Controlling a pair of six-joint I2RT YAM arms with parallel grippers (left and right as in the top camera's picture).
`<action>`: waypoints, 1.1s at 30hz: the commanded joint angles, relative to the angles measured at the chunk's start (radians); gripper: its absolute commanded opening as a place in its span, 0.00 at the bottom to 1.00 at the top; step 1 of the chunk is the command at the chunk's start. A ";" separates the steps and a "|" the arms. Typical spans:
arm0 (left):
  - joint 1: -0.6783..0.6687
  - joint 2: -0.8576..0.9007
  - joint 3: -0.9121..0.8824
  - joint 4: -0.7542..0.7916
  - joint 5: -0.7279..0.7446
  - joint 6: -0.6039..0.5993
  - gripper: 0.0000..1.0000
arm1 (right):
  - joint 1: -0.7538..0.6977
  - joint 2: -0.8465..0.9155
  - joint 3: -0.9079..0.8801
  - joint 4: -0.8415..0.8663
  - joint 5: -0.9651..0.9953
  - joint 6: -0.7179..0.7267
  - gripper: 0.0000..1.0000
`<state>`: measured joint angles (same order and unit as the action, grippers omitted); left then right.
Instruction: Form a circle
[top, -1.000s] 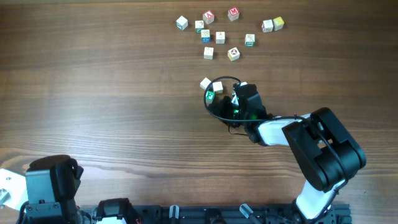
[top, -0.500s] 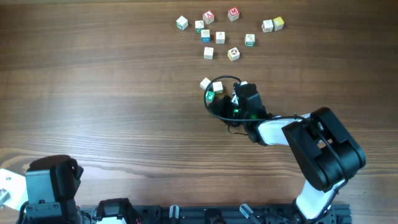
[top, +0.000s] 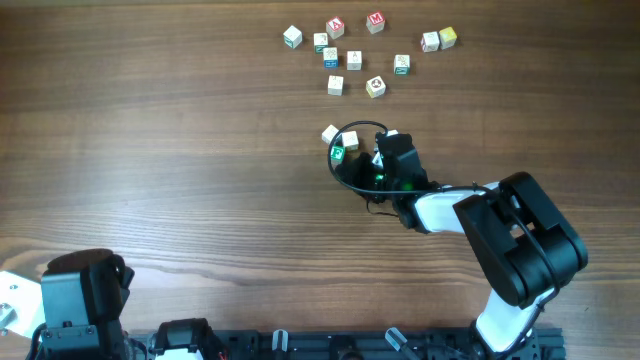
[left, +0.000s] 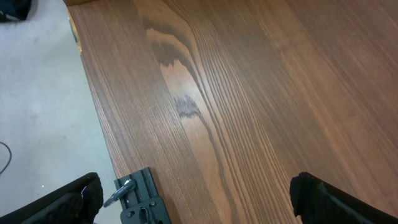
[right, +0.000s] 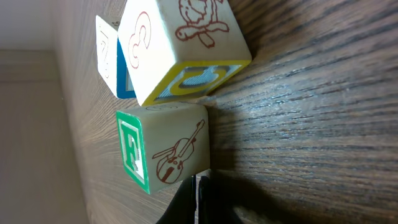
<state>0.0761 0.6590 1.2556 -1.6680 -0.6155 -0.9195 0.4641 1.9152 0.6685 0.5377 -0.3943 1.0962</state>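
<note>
My right gripper (right: 196, 198) has its jaws pressed together with nothing between them, and the dark tips show at the 6 o'clock edge of my right wrist view. The circle (top: 348, 141) is only a tight cluster of three alphabet cubes, not a ring, and it lies right in front of those tips. The green F cube (right: 165, 155), which has a violin drawn on its side, sits just at 12 o'clock from the tips; I cannot tell whether they touch it. At 12 o'clock from it, face to face, is the pale cube with a red 3 (right: 180, 50). The blue-faced cube (right: 109, 56) peeks out behind that one at 9 o'clock. From overhead, the cluster is at 9 o'clock from my right wrist. A black cable (top: 352, 128) loops over it, and one more pale cube (top: 392, 135) is half hidden by my wrist. The loose letter cubes (top: 354, 61) lie well apart at 12 o'clock. Bare wooden table (top: 150, 150) stretches from 9 o'clock round to 6 o'clock of the cluster. My left gripper (left: 199, 208) hangs with its jaws spread wide, holding nothing, over the table's edge. Pale floor (left: 37, 93) and a metal bracket (left: 140, 199) lie at 9 o'clock.
</note>
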 joint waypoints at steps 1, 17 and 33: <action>0.007 -0.002 -0.001 0.002 -0.003 -0.012 1.00 | 0.004 0.025 0.016 0.000 0.021 -0.001 0.05; 0.007 -0.002 -0.001 0.002 -0.003 -0.012 1.00 | 0.016 0.025 0.016 -0.010 -0.089 -0.021 0.05; 0.007 -0.002 -0.001 0.002 -0.003 -0.012 1.00 | 0.023 0.025 0.021 0.012 -0.024 -0.023 0.05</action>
<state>0.0761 0.6590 1.2556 -1.6680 -0.6155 -0.9195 0.4839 1.9152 0.6704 0.5400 -0.4397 1.0946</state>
